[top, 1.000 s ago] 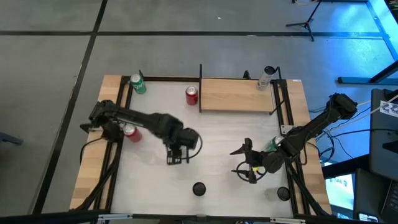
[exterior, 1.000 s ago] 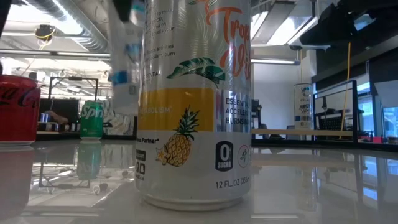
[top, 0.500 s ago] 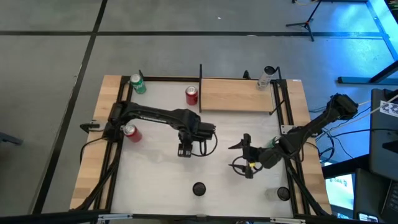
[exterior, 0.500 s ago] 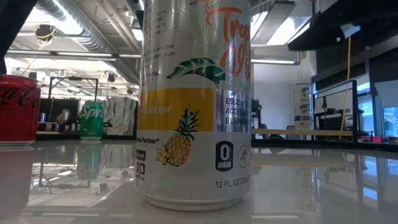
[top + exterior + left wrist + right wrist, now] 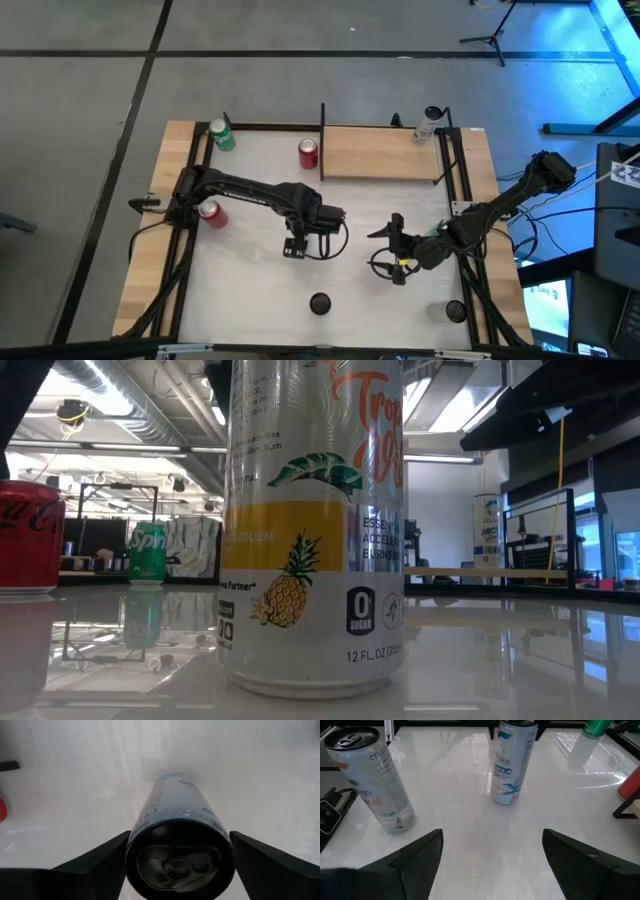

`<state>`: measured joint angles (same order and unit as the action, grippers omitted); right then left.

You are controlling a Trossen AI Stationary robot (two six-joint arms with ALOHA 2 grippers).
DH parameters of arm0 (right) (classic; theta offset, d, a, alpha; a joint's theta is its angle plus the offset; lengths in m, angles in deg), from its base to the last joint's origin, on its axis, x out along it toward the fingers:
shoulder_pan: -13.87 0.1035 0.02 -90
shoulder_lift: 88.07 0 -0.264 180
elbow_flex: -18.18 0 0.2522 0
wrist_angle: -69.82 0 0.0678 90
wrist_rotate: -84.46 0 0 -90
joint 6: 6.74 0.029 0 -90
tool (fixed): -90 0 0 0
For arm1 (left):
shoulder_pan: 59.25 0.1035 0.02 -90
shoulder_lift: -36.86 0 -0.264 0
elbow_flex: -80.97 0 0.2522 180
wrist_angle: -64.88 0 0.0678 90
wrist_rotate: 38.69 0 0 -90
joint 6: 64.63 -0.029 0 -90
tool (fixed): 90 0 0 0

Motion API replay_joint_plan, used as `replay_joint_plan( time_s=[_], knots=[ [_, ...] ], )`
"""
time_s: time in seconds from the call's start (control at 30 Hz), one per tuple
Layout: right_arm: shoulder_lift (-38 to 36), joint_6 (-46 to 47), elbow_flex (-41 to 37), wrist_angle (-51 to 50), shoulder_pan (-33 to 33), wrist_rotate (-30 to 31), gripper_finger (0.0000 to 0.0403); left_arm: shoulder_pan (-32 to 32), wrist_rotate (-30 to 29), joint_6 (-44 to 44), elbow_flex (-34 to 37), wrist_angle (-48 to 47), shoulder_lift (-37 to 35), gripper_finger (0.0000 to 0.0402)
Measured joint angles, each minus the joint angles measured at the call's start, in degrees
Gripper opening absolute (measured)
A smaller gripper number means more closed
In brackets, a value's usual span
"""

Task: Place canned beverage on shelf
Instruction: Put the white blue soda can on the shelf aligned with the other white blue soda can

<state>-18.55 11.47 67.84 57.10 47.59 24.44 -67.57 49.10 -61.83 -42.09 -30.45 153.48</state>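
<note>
White tabletop [image 5: 250,170] holds two red cans [image 5: 308,152] [image 5: 209,211]; right pincer [image 5: 379,254] gapes empty, left pincer [image 5: 294,247] grip unclear.

- The large white tabletop [image 5: 520,660] is showing a smooth, glossy finish, mirroring the cans standing on it.
- The tall white metal can with a pineapple print [image 5: 315,525] is gleaming, its printed wall smooth.
- The pale rectangular wooden shelf board [image 5: 380,153] is looking matt, with plain grain.
- The thin black metal uprights [image 5: 322,140] are appearing dull.
- The slim pale-blue metal can [image 5: 180,845] is presenting a shiny pull-tab lid.
</note>
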Motion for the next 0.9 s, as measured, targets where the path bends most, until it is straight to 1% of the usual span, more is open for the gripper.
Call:
replay_joint_plan(
  time_s=[0.17, 0.4, 0.47, 0.53, 0.63, 0.67, 0.77, 0.8, 0.9],
  knots=[
    [0.00, -0.49, 0.00, 0.09, 0.01, 0.02, 0.0337, -0.38, 1.07, 0.05, -3.37, -2.73, -0.04, 0.0321],
    [0.00, -0.89, 0.00, 0.15, 0.00, 0.02, 0.0337, -0.35, 1.01, 1.58, -12.53, -6.21, -0.09, 0.0319],
    [0.00, -1.34, 0.00, 0.15, 0.00, 0.02, 0.0337, -0.55, 0.55, 2.54, -15.31, -8.28, -0.09, 0.0319],
    [0.00, -2.00, 0.00, 0.49, 0.00, 0.03, 0.0337, -1.11, -0.19, 3.29, -17.22, -8.45, -0.51, 0.0319],
    [0.00, -2.10, 0.00, 1.02, 0.00, 0.04, 0.0337, -2.95, -0.91, 5.14, -17.31, -8.58, -3.02, 0.0319],
    [0.02, -2.10, 0.00, 1.16, 0.00, 0.04, 0.0337, -3.86, -2.83, 6.35, -16.99, -8.40, -4.02, 0.0319],
    [0.02, -2.12, 0.00, 1.52, 0.00, 0.08, 0.0337, -7.68, -11.95, 10.80, -13.80, -8.54, -8.44, 0.0319],
    [0.02, -2.13, 0.00, 1.53, 0.01, 0.38, 0.0337, -8.79, -14.01, 12.18, -12.53, -8.41, -10.05, 0.0319],
    [0.02, -2.83, 0.00, 1.86, 0.00, 1.85, 0.0337, -12.25, -16.56, 17.51, -5.95, -7.47, -16.01, 0.0319]
  ],
)
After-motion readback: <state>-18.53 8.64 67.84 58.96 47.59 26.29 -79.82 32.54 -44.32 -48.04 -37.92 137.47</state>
